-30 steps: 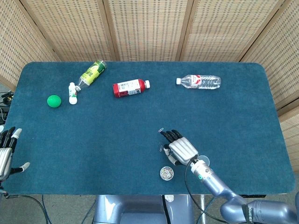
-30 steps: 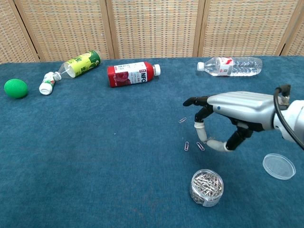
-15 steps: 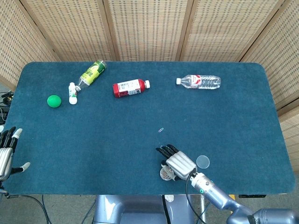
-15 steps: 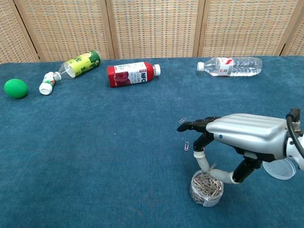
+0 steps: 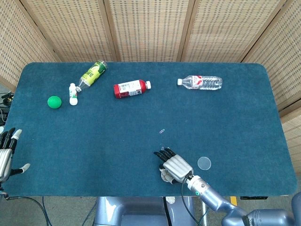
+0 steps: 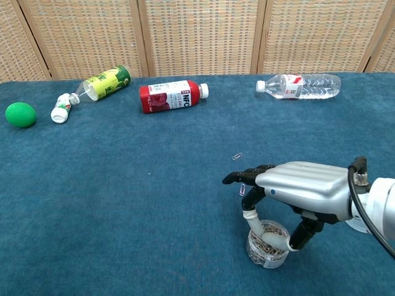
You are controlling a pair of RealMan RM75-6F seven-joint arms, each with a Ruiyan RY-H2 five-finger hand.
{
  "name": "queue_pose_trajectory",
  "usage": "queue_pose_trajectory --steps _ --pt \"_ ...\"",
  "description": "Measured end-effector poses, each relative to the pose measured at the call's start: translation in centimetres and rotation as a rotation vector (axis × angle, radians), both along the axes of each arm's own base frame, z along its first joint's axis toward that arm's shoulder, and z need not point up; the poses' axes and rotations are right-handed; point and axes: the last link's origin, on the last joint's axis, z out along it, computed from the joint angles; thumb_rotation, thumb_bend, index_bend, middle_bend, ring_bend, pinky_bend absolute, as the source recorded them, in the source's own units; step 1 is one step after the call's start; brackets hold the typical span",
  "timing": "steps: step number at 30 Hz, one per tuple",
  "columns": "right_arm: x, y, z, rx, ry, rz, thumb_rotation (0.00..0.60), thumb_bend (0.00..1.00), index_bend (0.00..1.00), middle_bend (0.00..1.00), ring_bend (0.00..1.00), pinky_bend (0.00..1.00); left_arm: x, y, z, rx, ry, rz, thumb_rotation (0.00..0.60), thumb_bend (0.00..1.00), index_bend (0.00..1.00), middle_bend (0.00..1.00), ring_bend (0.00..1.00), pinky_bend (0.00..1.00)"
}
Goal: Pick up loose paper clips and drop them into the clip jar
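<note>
Right hand hangs over the clip jar at the near edge of the table, thumb and one finger dipped into the jar mouth, other fingers stretched forward. Whether a clip sits between those two tips, I cannot tell (the palm hides it from above). Jar is upright, packed with clips. One loose paper clip lies on the cloth beyond my fingers; another shows just under them. Jar lid lies flat to the right. Left hand rests at the far left edge, fingers apart, holding nothing.
</note>
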Motion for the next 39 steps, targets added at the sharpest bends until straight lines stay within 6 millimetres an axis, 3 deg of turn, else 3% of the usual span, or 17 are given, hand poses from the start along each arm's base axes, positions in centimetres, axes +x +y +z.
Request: queue_pose_trajectory --steps 10,12,14,16,17,23,28,34,39 --pt "0.4 -0.7 1.2 -0.048 -0.037 0.000 0.600 0.43 0.63 0.03 0.00 0.00 0.0 0.0 0.0 -0.002 0.000 0.001 0.600 0.00 0.00 0.00 0.00 0.00" --pt "0.5 -1.1 2.1 -0.080 -0.052 0.008 0.600 0.36 0.52 0.03 0.00 0.00 0.0 0.0 0.0 -0.001 -0.002 0.001 0.600 0.00 0.00 0.00 0.00 0.00" --pt "0.3 -1.7 3.4 -0.123 -0.064 0.019 0.600 0.12 0.25 0.02 0.00 0.00 0.0 0.0 0.0 0.001 -0.004 0.000 0.600 0.00 0.00 0.00 0.00 0.00" --pt "-0.1 -2.2 4.6 -0.165 -0.065 0.022 0.600 0.01 0.07 0.01 0.00 0.00 0.1 0.0 0.1 0.003 -0.006 -0.002 0.600 0.00 0.00 0.00 0.00 0.00" --pt "-0.6 -2.5 5.5 -0.194 -0.062 0.019 0.600 0.00 0.02 0.00 0.00 0.00 0.1 0.0 0.2 0.005 -0.007 -0.003 0.600 0.00 0.00 0.00 0.00 0.00" --pt "-4.8 -3.1 10.3 -0.353 -0.027 -0.076 0.600 0.00 0.00 0.00 0.00 0.00 0.4 -0.3 0.5 0.016 -0.014 -0.021 0.600 0.00 0.00 0.00 0.00 0.00" --pt "-9.1 -1.8 13.5 -0.484 -0.029 -0.181 0.600 0.00 0.00 0.00 0.00 0.00 0.9 -0.8 0.9 0.028 -0.021 -0.047 0.600 0.00 0.00 0.00 0.00 0.00" --pt "-13.3 0.7 15.9 -0.606 0.008 -0.244 0.600 0.00 0.00 0.00 0.00 0.00 1.4 -1.4 1.2 0.034 -0.033 -0.064 0.600 0.00 0.00 0.00 0.00 0.00" --pt "-15.0 2.3 16.8 -0.663 0.033 -0.250 0.600 0.00 0.00 0.00 0.00 0.00 1.9 -2.0 1.7 0.042 -0.039 -0.080 0.600 0.00 0.00 0.00 0.00 0.00"
